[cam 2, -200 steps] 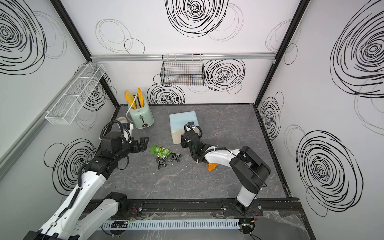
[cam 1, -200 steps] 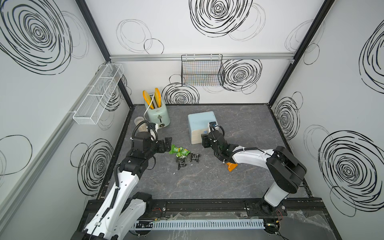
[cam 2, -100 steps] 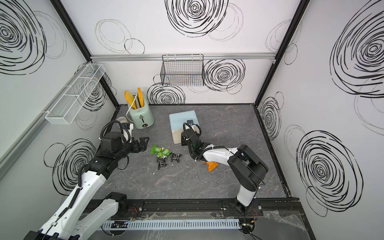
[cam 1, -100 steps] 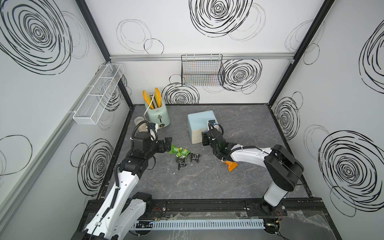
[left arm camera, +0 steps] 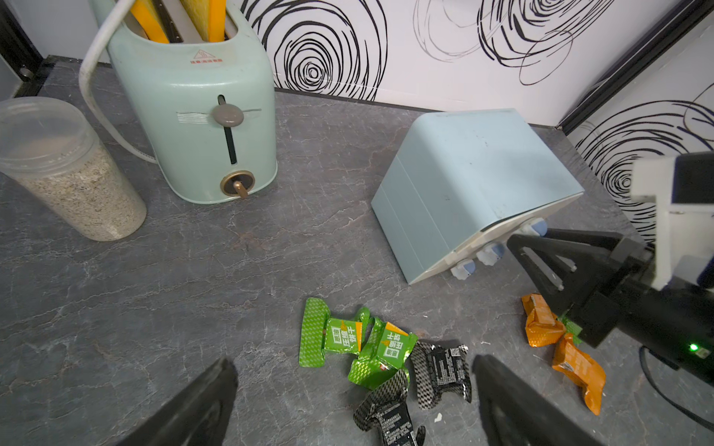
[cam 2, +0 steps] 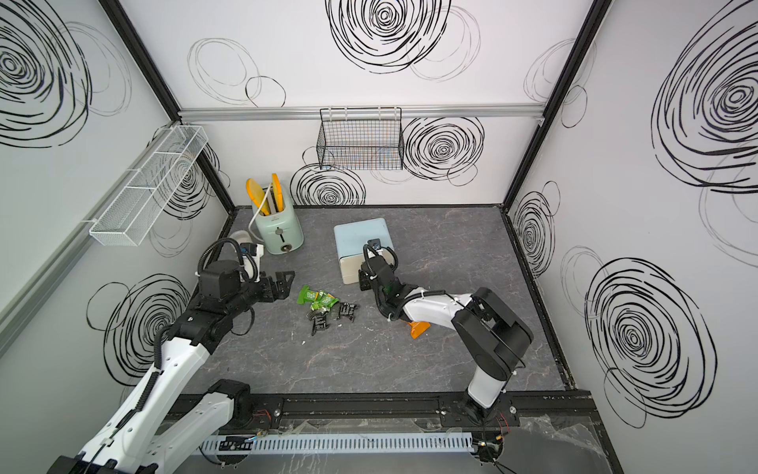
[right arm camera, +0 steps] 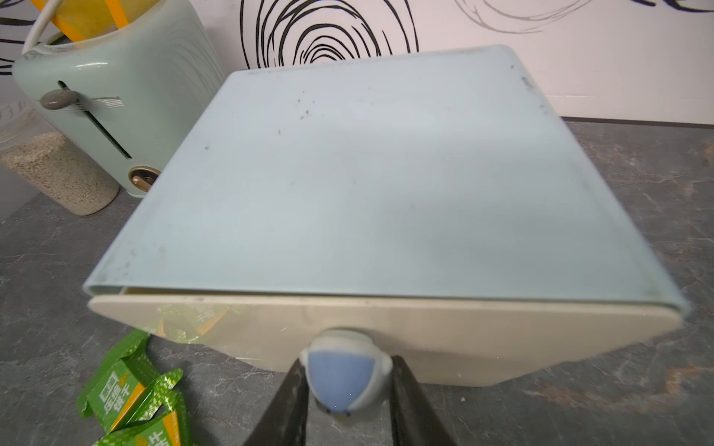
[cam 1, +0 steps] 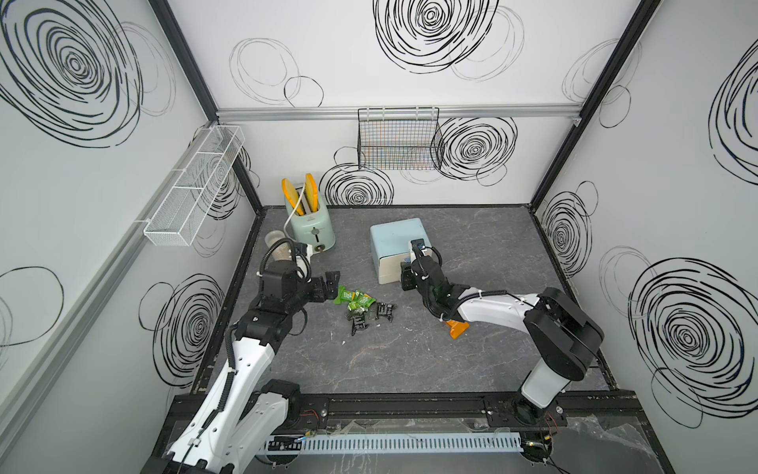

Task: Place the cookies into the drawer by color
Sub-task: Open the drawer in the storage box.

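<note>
At drawer front | right end effector clasps knob | left end effector wide near cookies

Right pincer nearer the drawer, narrowed — now pinching its knob

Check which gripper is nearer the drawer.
Right. The right gripper is at the drawer front, jaws either side of a knob; the left gripper hangs open by the green cookies, farther off.
</note>
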Motion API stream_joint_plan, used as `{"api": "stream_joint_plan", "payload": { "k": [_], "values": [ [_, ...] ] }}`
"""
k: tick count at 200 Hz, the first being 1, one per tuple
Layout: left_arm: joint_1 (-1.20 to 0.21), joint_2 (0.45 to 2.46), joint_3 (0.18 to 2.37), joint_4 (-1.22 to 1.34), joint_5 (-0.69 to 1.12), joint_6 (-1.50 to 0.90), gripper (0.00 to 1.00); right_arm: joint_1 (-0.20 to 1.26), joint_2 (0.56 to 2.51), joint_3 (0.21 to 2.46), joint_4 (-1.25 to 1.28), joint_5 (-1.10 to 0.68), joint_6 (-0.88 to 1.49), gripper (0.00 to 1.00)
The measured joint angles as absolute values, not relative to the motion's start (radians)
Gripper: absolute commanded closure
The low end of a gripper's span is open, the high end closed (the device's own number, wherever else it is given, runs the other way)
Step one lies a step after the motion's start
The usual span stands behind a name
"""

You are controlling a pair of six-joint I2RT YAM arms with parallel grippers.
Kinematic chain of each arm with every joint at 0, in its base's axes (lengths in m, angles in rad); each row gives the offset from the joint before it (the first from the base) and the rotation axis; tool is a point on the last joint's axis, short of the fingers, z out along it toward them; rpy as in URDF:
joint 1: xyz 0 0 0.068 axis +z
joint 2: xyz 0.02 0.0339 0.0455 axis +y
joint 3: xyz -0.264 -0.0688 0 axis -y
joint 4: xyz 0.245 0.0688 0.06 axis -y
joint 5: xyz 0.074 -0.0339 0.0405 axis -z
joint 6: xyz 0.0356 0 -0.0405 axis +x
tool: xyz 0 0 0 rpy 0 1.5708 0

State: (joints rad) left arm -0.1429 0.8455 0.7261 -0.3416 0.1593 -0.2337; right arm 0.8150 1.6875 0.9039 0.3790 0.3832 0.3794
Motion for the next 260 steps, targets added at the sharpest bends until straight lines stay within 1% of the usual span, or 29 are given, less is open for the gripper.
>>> {"api": "stream_joint_plan", "payload": {
  "k": [216,260],
  "values": [
    [-0.143,0.848,0.725,-0.341,0.16,-0.233,0.01,0.858,1.485,0.676,0.403,0.374,0.374,0.65],
    [-0.142,0.848,0.725,-0.341,0.16,-0.234,0.01,0.865,1.468,0.649,0.397,0.374,0.374,0.65]
  ]
}}
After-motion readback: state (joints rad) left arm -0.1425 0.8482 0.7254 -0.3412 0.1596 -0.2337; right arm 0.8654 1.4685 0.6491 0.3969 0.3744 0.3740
